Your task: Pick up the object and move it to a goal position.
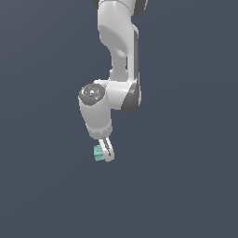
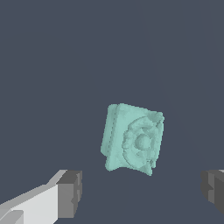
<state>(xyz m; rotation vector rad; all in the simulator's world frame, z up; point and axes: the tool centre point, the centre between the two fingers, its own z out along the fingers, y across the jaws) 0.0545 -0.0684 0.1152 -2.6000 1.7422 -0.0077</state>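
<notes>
The block (image 2: 133, 139) (pale teal, with a raised ring pattern on its face) lies on the dark surface (image 1: 186, 186), beyond the fingertips and touching neither in the wrist view. The gripper (image 1: 105, 155) is spread wide to one side of it, hanging from the white arm (image 1: 118, 56).

A simulated scene, not a real room: flat slate-blue ground (image 1: 42, 195) fills everything around the arm (image 1: 116, 60), without walls or furniture. The arm's smooth shading and the block's (image 2: 133, 139) blobby surface look rendered.
</notes>
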